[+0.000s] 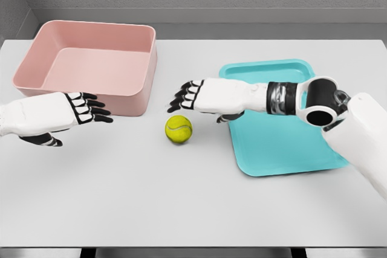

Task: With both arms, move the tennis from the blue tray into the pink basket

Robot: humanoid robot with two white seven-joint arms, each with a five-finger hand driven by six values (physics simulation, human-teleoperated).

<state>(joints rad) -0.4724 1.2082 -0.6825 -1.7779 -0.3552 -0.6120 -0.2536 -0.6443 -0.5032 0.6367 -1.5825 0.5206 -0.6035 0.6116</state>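
Note:
A yellow-green tennis ball (179, 129) lies on the white table between the pink basket (91, 64) and the blue tray (278, 137). My right hand (187, 96) reaches leftward from over the tray, its fingers spread just above and behind the ball, not touching it. To the left, my left hand (91, 110) hovers in front of the basket's near wall with its fingers extended toward the ball, a palm's width away from it. Both hands hold nothing.
The pink basket stands at the back left with nothing inside. The blue tray at the right carries nothing but my right forearm (266, 98) passing over it. The table's front edge (193, 247) runs along the bottom.

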